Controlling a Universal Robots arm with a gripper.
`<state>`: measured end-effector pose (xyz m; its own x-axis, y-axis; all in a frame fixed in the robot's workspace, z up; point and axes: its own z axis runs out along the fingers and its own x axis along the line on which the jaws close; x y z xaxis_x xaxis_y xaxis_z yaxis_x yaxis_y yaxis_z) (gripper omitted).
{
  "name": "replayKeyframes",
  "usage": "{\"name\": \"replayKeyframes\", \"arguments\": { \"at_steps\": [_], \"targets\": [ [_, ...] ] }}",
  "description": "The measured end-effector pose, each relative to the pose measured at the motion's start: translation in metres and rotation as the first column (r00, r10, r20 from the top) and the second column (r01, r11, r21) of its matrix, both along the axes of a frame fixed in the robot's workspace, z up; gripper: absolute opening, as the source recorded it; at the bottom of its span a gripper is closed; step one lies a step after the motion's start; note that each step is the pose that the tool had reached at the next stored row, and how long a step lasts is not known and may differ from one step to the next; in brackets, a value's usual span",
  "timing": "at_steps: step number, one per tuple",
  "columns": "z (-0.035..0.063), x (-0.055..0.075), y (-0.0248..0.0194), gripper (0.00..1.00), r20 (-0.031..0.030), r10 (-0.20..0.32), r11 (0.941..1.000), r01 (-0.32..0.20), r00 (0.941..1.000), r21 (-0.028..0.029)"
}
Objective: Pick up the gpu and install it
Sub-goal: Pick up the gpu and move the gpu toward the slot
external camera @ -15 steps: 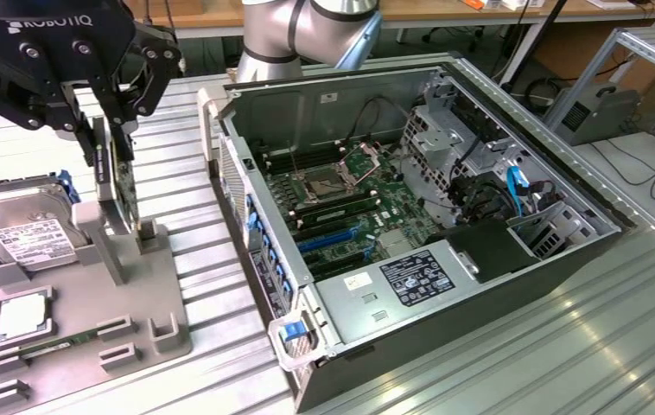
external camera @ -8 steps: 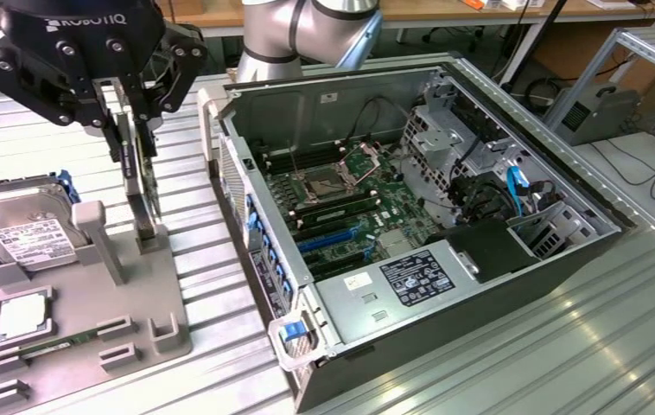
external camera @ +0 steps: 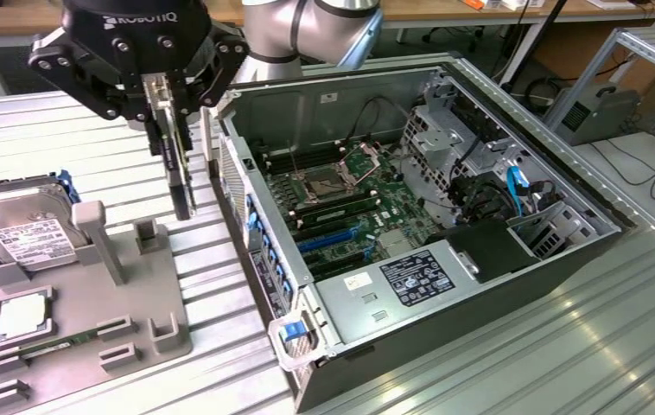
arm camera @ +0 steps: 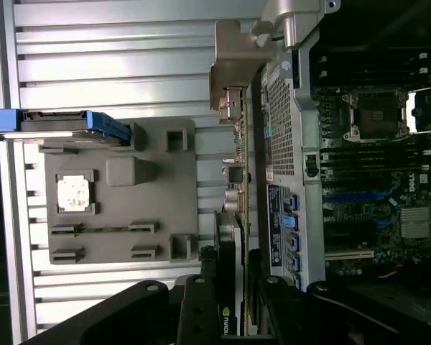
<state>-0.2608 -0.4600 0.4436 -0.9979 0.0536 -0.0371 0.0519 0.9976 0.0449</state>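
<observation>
The gpu hangs on edge, a thin black card with its long side pointing down. My gripper is shut on its upper end. The card is lifted over the gap between the grey holder tray and the open computer case, just outside the case's near wall. In the wrist view the gpu runs edge-on away from my gripper, its silver bracket at the far end. The motherboard lies exposed in the case, with blue and black expansion slots.
A silver hard drive with a white label leans in the tray's blue-edged holder. A processor chip and a narrow memory stick lie in the tray. Cables and a drive cage fill the case's far end. A slatted metal table carries everything.
</observation>
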Motion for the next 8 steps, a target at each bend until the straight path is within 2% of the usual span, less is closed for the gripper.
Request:
{"name": "replayKeyframes", "arguments": {
  "at_steps": [8],
  "targets": [
    [0.0001, 0.038, 0.0, 0.27, -0.0001, 0.0, 1.0, 0.0, 1.0, -0.0001]
  ]
}}
